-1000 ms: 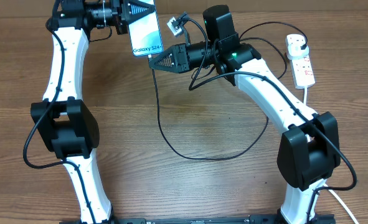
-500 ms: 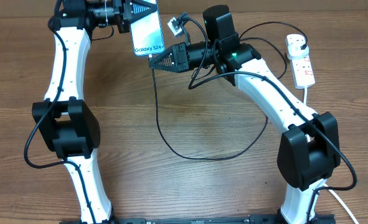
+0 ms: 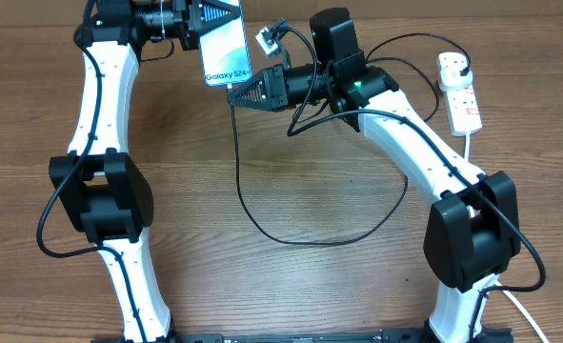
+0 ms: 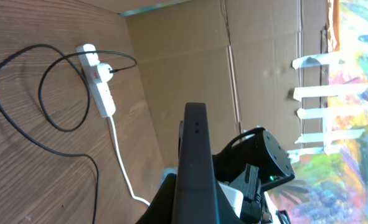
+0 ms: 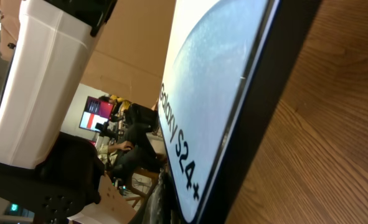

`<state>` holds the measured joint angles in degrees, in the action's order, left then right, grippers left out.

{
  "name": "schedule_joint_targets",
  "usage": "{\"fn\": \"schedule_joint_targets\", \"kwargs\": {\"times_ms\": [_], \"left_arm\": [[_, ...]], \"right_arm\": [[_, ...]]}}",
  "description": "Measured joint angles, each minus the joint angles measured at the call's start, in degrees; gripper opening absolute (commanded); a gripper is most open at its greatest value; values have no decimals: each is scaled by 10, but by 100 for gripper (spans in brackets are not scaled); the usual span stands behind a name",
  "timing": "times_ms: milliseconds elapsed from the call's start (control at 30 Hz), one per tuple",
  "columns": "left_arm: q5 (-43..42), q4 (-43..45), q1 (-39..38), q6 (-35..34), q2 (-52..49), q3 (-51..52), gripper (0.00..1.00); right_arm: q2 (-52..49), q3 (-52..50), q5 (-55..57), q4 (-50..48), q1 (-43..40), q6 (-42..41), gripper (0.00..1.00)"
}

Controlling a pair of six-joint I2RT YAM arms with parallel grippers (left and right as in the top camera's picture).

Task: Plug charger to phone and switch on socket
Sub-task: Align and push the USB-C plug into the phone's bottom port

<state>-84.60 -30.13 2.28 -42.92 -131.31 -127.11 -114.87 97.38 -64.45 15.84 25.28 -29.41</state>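
Phone held up at the far side, charger tip right at its near end!

The left hand is clamped on the phone, holding it above the counter at the far side, left of centre. The screen faces up and "Galaxy S24" is readable. The right hand reaches in from the right, fingers pressed together on the connector end of the charger, right at the phone's near edge. I cannot tell whether the connector is in the port. From that tip the thin black cable drops toward the near side, swings in a wide loop across the middle of the counter, then climbs back to the far right. There its white plug sits in the socket, which lies flat, well apart from the phone.
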Motion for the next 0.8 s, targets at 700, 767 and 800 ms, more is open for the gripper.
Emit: {"fn": "schedule_joint_targets", "kwargs": {"times_ms": [700,767,800], "left_arm": [[-7,7,0,7,0,0,4],[-7,8,0,6,0,0,4],[-7,9,0,6,0,0,4]], "right_arm": [[0,-3,-1,-18,0,-11,4],[0,-4,-2,-23,0,-16,4],[0,-4,-1,-26,0,-19,4]]}}
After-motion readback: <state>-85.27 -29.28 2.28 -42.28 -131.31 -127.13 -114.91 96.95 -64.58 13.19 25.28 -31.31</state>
